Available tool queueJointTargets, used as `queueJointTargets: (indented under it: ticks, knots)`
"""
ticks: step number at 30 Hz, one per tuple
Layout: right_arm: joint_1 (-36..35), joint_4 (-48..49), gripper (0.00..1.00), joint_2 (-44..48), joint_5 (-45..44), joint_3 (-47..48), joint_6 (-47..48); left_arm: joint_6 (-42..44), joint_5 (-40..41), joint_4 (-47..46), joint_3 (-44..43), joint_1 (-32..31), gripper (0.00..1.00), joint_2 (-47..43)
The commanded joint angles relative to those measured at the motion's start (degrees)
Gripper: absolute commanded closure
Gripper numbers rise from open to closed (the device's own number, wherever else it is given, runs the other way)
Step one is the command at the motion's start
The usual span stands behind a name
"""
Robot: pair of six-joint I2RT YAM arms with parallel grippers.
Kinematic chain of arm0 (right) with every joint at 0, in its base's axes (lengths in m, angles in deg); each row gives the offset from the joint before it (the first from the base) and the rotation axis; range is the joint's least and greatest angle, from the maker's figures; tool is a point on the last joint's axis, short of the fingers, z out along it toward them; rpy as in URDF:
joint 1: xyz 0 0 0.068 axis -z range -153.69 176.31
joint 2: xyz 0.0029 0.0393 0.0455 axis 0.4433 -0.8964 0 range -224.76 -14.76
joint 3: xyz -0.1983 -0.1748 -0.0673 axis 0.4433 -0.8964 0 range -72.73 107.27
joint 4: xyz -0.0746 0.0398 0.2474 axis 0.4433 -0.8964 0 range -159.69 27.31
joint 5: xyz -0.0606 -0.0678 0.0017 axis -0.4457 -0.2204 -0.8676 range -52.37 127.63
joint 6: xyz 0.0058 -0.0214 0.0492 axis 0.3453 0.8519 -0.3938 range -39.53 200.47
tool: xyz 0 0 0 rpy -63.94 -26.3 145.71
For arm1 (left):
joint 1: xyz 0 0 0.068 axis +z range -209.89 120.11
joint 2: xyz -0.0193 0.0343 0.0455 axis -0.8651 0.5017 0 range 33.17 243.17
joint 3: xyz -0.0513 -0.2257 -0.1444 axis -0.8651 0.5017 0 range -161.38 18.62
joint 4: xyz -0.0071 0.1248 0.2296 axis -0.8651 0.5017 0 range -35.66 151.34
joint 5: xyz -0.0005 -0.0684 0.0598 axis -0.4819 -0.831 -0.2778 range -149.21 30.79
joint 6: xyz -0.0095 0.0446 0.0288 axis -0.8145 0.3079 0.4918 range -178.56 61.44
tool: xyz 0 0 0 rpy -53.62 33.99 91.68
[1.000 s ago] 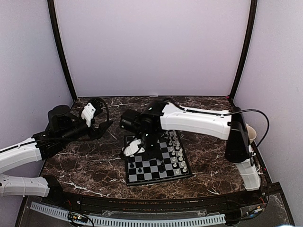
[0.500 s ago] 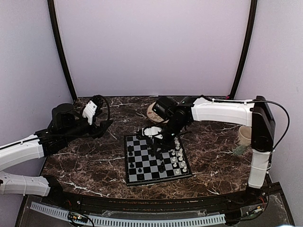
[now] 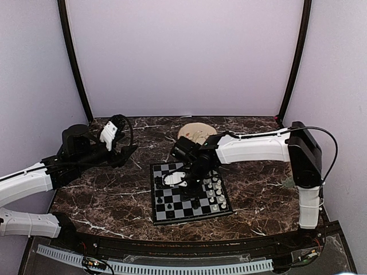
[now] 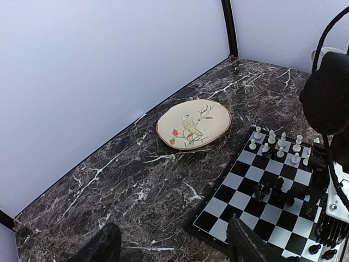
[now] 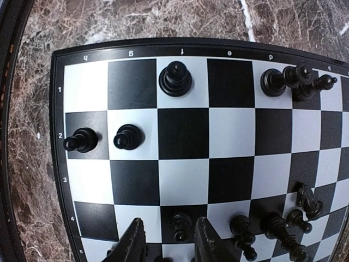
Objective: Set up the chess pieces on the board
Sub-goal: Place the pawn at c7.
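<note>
The board (image 3: pixel 172 213) lies in the middle of the marble table. White chess pieces (image 3: pixel 215 189) stand in rows along its right side, and black ones (image 3: pixel 195 201) are scattered over the rest. My right gripper (image 3: pixel 173 182) hangs low over the board's left-middle. In the right wrist view its jaws (image 5: pixel 169 221) are open, with a black pawn (image 5: pixel 180 226) standing between the fingertips and a gap on either side. Two more black pawns (image 5: pixel 128 137) and a taller black piece (image 5: pixel 175 78) stand near the board's edge. My left gripper (image 3: pixel 123 152) is wide open and empty, left of the board.
A round beige plate with a bird picture (image 3: pixel 196 131) lies behind the board, also seen from the left wrist (image 4: pixel 193 123). A pale cup rim (image 4: pixel 325 51) shows at the far right. Black posts and lilac walls close in the table.
My right gripper pulled back toward the board's far edge, then came forward and down to the left-middle squares. The arm uncovered the plate. The left arm has hardly moved.
</note>
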State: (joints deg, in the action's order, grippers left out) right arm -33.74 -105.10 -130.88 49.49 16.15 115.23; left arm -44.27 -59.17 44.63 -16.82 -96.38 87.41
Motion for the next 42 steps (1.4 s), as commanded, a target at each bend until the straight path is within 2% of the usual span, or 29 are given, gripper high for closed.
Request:
queueJointTargets:
  ticks: [1, 9, 12, 15, 18, 30, 42]
  knots:
    - [-0.09, 0.69, 0.68, -1.24, -3.95, 1.70, -0.41, -0.66, -1.46, 0.47, -1.47, 0.37, 0.31, -1.48]
    - [-0.24, 0.05, 0.70, -3.00, -5.05, 2.06, -0.90, -0.74, -2.45, 0.58, -1.59, 0.37, 0.32, -1.55]
    - [-0.21, -0.89, 0.78, -3.32, -4.34, 2.95, -0.94, -0.76, -2.66, 0.65, -1.56, 0.37, 0.32, -1.59]
    - [-0.24, -1.79, 0.90, -3.26, -3.38, 3.71, -0.90, -0.83, -2.91, 0.66, -1.56, 0.37, 0.32, -1.49]
    - [-0.32, -2.54, 0.94, -3.41, -2.25, 5.08, -1.01, -0.77, -3.07, 0.82, -1.56, 0.37, 0.32, -1.48]
    - [-3.02, -7.33, 0.95, -10.84, -0.36, 16.13, -1.97, -1.22, -3.76, 0.77, -1.56, 0.37, 0.32, -1.33]
    - [-3.70, -8.24, 0.94, -12.85, 0.81, 18.72, -2.19, -0.97, -3.63, 0.68, -1.47, 0.37, 0.32, -1.50]
